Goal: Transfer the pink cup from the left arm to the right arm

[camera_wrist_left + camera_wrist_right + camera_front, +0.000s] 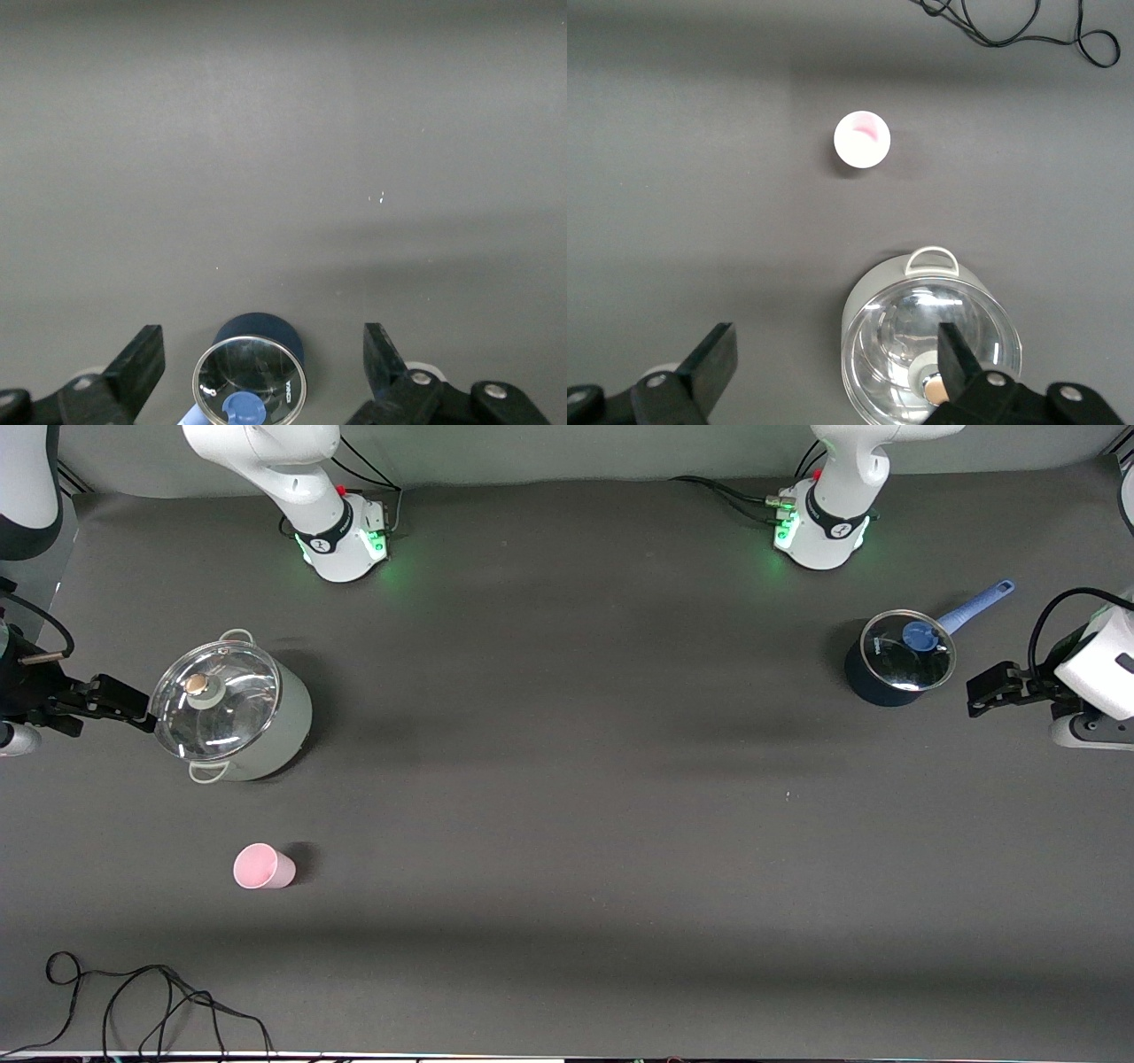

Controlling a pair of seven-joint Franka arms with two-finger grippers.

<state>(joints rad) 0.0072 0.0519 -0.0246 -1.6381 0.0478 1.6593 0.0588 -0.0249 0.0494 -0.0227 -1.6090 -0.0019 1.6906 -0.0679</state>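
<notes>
We see the pink cup (263, 867) standing upright on the dark table (567, 797), its long axis vertical and its open mouth upward; the right wrist view looks straight down into its rim (862, 139). It sits toward the right arm's end of the table, nearer to the front camera than the large grey pot (232, 710). That pot carries a glass lid (214, 700) with a round knob, and the cup stands well apart from it with bare table between. A black cable (151, 1001) lies loose on the table, nearer to the camera than the cup. Toward the left arm's end stands a small dark-blue saucepan (895, 662) with a glass lid and a blue handle (974, 606).

We note that the right gripper (120, 701) hangs at the table's edge beside the grey pot, fingers (713, 359) spread wide and holding nothing. The left gripper (997, 688) hangs just beside the saucepan, fingers (142, 359) likewise spread and empty. Both arms wait, well apart from the cup.
</notes>
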